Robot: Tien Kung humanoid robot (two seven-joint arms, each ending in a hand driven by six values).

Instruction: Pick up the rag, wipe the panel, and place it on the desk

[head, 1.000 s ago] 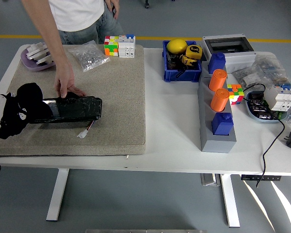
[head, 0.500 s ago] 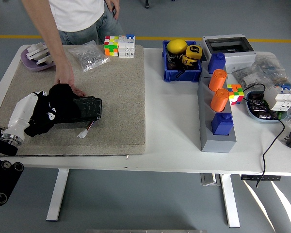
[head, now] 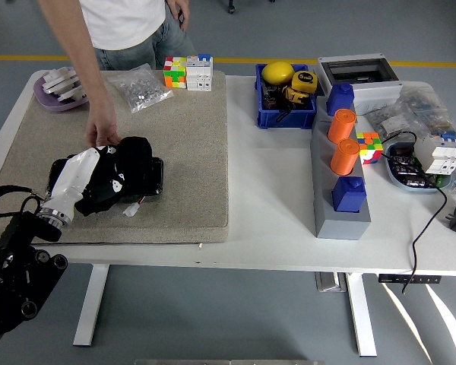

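While the white table [head: 273, 243] carries clutter along its right half, its near strip and the stretch between the beige felt mat [head: 184, 152] and the grey tool rack [head: 338, 224] lie bare. The mat covers the left half, its front edge just inside the table's near edge, with open room on its right part. The robot's left arm enters from the lower left corner, and the left hand [head: 110, 179] lies on the flat black panel [head: 153, 176] near the mat's front left, gripping the black rag [head: 133, 163] pressed on top of it; only the panel's right end and a sliver of its left end show. A person's hand [head: 102, 129] rests its fingertips at the panel's far edge, just beside the rag. Behind sit a blue plastic bin [head: 285, 114] with a yellow tape measure [head: 304, 82], whose print is too small to read, and two orange cylinders [head: 342, 141] on the rack.
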